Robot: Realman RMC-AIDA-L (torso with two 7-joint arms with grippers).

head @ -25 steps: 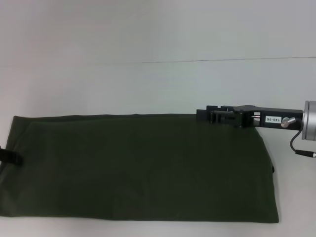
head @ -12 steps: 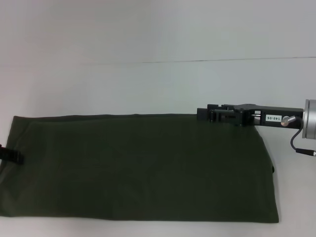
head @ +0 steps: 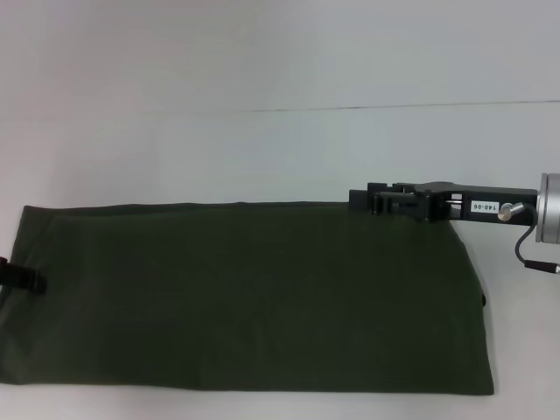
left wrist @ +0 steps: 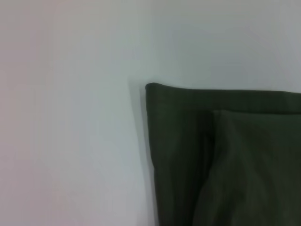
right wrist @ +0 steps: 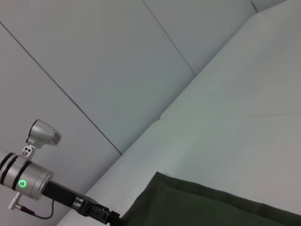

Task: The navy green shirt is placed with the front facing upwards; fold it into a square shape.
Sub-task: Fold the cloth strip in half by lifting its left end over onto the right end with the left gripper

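Observation:
The navy green shirt lies flat on the white table as a long dark olive rectangle with its lettering hidden. My right gripper hovers side-on at the shirt's far right corner. My left gripper shows only as a black tip lying over the shirt's left edge. In the left wrist view a corner of the shirt shows a folded layer on top. The right wrist view shows the shirt's edge and the left arm's gripper touching it.
White table surface stretches beyond the shirt toward a seam line at the back. A narrow strip of table shows in front of the shirt's near edge. A cable loops from the right wrist.
The left gripper's tip has crept slightly farther in over the shirt's left edge. The right gripper has barely moved.

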